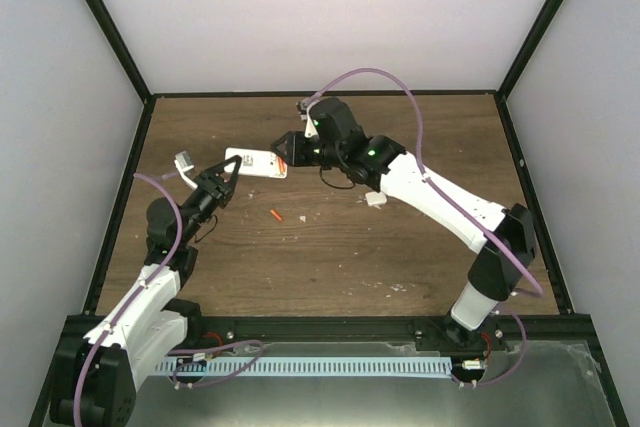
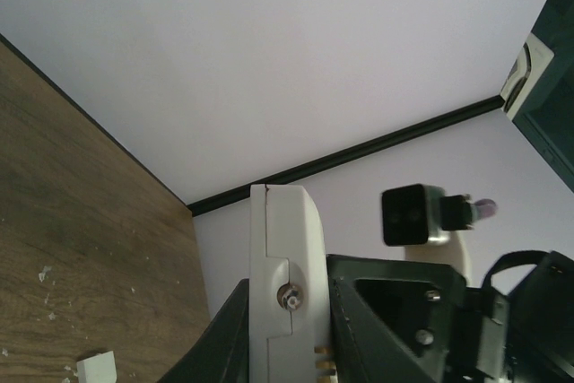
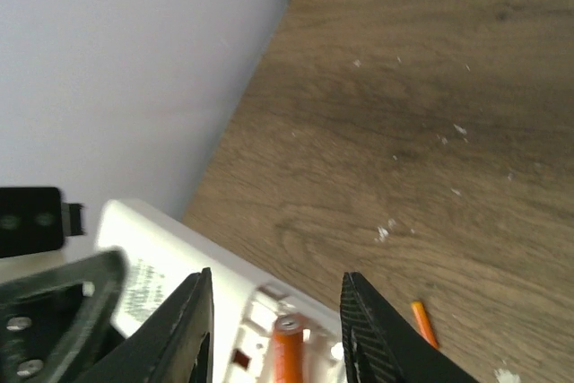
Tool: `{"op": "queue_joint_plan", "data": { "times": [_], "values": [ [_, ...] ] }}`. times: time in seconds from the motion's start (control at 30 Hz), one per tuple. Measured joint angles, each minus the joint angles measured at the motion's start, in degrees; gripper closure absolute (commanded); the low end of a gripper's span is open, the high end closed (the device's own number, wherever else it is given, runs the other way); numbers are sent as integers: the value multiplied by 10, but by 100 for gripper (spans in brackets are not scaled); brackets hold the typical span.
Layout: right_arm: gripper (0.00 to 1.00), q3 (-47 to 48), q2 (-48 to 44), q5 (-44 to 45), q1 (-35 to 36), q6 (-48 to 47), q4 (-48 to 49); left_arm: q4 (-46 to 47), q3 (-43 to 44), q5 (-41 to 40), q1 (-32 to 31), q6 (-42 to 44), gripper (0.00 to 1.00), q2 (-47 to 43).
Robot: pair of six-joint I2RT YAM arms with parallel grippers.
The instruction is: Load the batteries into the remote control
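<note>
one battery (image 3: 287, 353) sits in the remote control (image 3: 166, 253), another battery (image 1: 276, 215) on the table (image 1: 400, 247).

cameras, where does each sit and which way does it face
Top external: above and behind the arms, looking down on the table; both arms show, left gripper and right gripper meeting at the remote.
Left wrist: on the left arm, looking along its fingers toward the walls; remote edge-on between them.
Right wrist: on the right arm, looking down between its fingers at the remote's open bay, one battery inside.
Shared: top and right wrist both show the loose battery on the table.
</note>
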Motion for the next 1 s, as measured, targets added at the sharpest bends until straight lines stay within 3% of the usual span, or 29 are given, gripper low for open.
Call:
{"op": "queue_joint_plan", "data": {
  "times": [0.27, 1.0],
  "values": [
    [68, 17, 29, 8, 0, 0, -45, -9, 1, 2, 0, 2, 100, 2],
    [64, 40, 29, -10, 0, 1, -45, -8, 4, 2, 0, 2, 100, 5]
  ]
}}
